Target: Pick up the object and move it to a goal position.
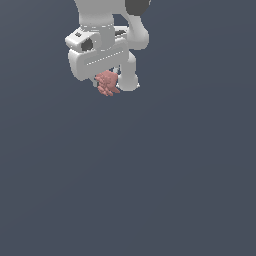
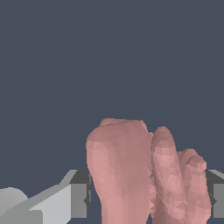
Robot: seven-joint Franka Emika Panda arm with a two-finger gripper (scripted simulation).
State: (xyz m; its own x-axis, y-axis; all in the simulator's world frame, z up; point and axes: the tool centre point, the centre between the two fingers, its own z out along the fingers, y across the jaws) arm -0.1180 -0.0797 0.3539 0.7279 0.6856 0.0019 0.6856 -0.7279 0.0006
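— Between the fingers (image 2: 78,199), what shows in the wrist view?
— One salmon-pink knobbly clump (image 2: 144,175), clamped from both sides.
— And outside?
— Beneath the white gripper (image 1: 106,84) it hangs, near the exterior view's top, against plain grey-blue.

Lumpy clump (image 1: 107,83): salmon pink, matte, with darker pink in its folds. Gripper (image 1: 106,80) and arm (image 1: 131,35): plain white, with dark grey at the fingers (image 2: 78,199) and a black joint cap. Background: even slate blue-grey, no pattern.
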